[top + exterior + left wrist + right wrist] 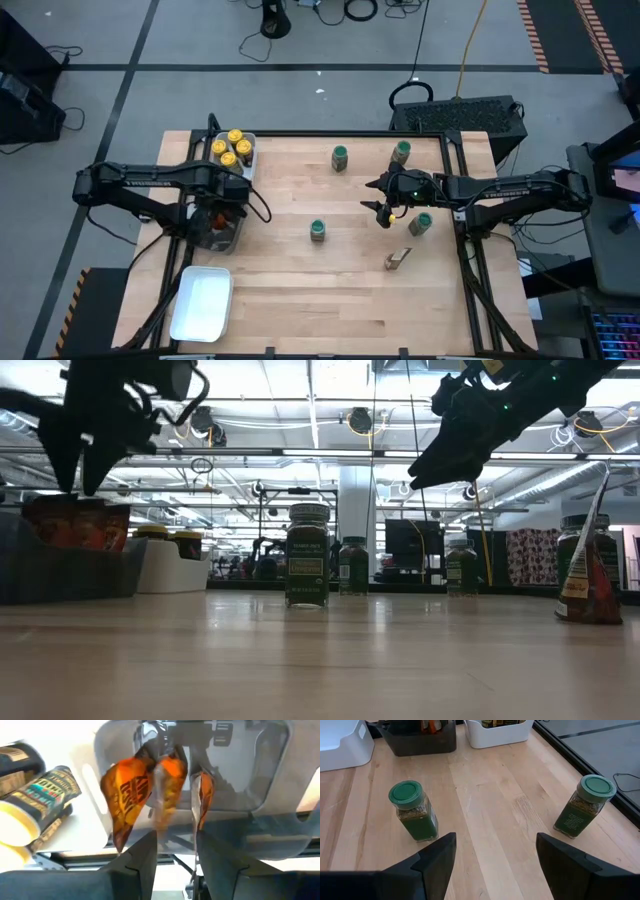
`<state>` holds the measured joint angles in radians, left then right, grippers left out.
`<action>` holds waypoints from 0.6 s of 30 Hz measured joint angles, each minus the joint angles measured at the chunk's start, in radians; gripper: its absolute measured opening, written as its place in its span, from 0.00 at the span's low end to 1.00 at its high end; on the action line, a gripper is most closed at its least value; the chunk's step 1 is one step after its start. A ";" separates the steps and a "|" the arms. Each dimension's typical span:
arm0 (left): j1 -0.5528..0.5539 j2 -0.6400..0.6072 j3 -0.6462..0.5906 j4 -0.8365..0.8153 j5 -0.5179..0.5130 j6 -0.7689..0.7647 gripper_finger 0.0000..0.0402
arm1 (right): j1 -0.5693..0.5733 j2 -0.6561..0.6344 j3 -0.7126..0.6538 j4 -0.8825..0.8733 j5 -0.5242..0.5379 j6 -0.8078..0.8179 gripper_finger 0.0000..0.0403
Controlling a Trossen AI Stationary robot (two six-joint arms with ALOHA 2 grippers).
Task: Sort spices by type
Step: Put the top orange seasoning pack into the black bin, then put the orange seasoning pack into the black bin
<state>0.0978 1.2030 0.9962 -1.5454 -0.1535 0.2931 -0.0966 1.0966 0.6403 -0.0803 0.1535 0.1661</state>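
Your left gripper [175,852] hangs over the dark grey tray [216,236], fingers slightly parted with nothing clamped, above orange-brown packets [131,792] whose print is unreadable. Your right gripper [495,857] hovers wide open, empty, between two green-lidded jars [412,810]; their labels are illegible.

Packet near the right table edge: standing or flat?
Standing. In the low view the orange-brown packet rises upright from the table, narrowing to its top; nothing props it.

High: overhead, straight down on whole worktop [330,300].
Low: worktop level, facing room.
Wrists: close behind each tool.
Shared: green-lidded jar [318,230] [307,555] [413,811].
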 joint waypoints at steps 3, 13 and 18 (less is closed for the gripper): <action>0.000 0.000 0.043 -0.019 0.000 -0.001 0.36 | 0.000 0.000 0.000 0.000 0.000 -0.003 0.64; 0.000 -0.005 0.188 0.018 0.115 -0.003 0.36 | 0.000 0.000 0.000 0.000 0.000 -0.014 0.64; 0.000 -0.013 0.197 0.178 0.182 -0.003 0.36 | 0.000 0.000 0.000 0.000 0.000 -0.014 0.64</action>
<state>0.0978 1.1896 1.1928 -1.3672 0.0289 0.2898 -0.0967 1.0966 0.6403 -0.0799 0.1532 0.1524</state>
